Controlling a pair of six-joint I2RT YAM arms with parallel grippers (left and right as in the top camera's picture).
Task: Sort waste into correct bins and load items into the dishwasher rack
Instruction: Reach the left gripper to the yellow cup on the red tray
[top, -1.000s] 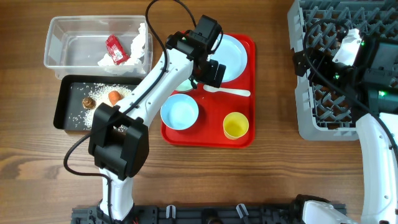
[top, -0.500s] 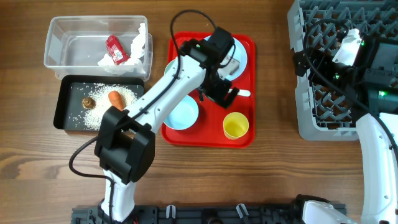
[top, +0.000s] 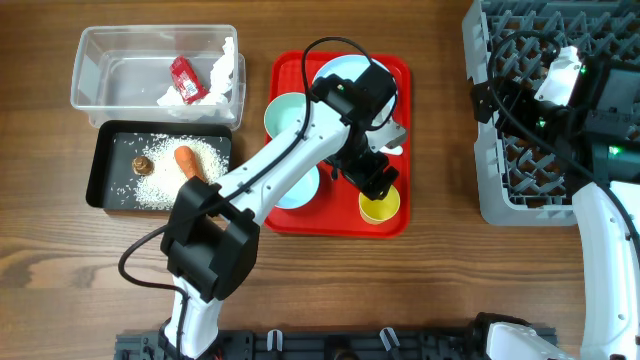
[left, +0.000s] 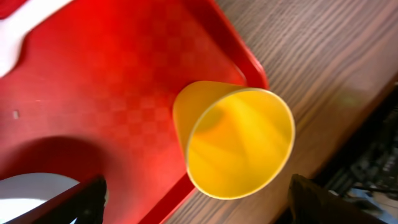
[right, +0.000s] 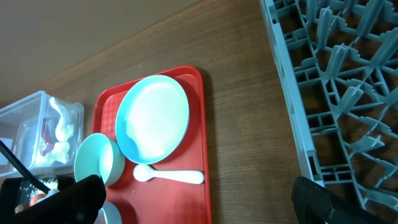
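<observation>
The small yellow cup (left: 239, 146) stands upright at the red tray's (left: 124, 93) near-right corner, just ahead of the left gripper (left: 202, 202), off-centre between its wide-spread jaws.

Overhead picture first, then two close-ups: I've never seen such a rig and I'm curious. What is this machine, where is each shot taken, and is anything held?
Two white robot arms stand at a wooden table. One camera looks down from above; one rides on each wrist. The left hand hovers open over a yellow cup on a red tray, beside a plate, spoon and bowl. The right hand hangs open above the grey rack. A clear tub and a black tub hold waste. Nothing is held.
</observation>
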